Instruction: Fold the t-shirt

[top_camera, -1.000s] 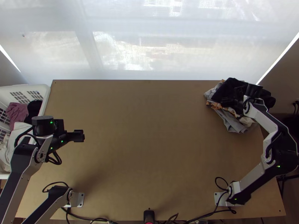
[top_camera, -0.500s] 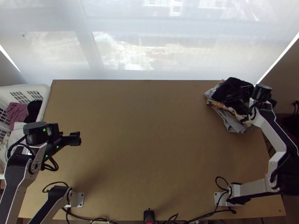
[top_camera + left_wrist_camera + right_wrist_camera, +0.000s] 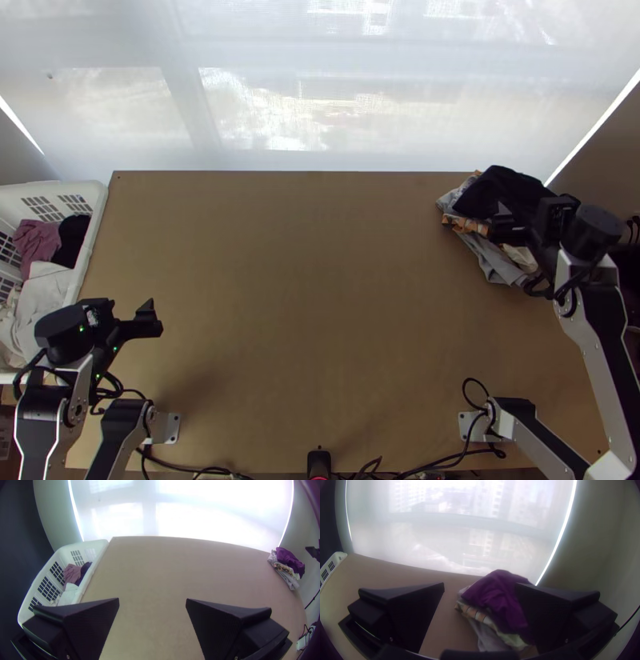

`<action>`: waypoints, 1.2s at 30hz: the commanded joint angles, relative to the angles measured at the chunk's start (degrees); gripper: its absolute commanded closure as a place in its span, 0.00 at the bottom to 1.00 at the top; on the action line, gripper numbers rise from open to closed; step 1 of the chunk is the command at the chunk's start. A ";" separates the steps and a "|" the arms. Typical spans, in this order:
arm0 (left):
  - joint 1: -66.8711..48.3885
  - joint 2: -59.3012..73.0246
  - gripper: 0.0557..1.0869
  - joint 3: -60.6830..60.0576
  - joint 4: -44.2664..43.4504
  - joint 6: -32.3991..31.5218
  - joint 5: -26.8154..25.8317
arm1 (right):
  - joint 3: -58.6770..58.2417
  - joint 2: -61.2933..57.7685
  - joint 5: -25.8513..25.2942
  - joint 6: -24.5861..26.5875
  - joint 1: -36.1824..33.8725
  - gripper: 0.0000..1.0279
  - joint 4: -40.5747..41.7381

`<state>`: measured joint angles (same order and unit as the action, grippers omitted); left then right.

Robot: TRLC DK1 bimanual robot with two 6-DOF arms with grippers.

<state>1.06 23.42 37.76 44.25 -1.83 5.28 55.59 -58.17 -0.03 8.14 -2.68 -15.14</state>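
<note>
While my left gripper [image 3: 152,322] sits well apart from the layered pile [image 3: 490,260], fingers wide and empty, my right gripper [image 3: 504,228] hangs over it, equally spread, holding nothing; the crumpled purple garment [image 3: 496,595] tops its patterned cloth [image 3: 475,613] and soft grey fabric [image 3: 486,637].

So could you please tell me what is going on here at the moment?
Neither arm is holding anything. The right gripper is open by a stack of clothes, with a rumpled purple garment on top. The left gripper is open near the laundry basket, which holds more clothes. I cannot tell which piece is the t-shirt.
</note>
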 commanded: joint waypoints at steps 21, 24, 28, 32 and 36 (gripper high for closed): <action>9.75 -23.60 0.05 -22.11 -18.59 7.89 2.37 | -48.74 58.44 -6.30 -4.01 5.75 0.05 7.31; 10.98 -23.42 0.05 -24.40 -20.43 7.71 2.28 | -49.88 58.35 -6.21 -4.10 7.69 0.05 5.03; 10.63 -23.16 0.05 -24.49 -21.31 7.27 0.61 | -49.88 58.35 -6.12 -4.63 8.92 0.05 3.89; 10.72 -23.51 0.05 -24.22 -18.85 4.55 0.52 | -49.97 58.35 -5.94 -9.46 9.09 0.05 3.01; 10.81 -23.51 0.05 -24.05 -17.09 2.79 0.52 | -50.06 58.35 -6.03 -9.37 3.38 0.05 2.57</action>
<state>11.38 0.23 14.22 25.26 3.42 6.26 6.63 -0.60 -6.02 0.71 5.48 -11.70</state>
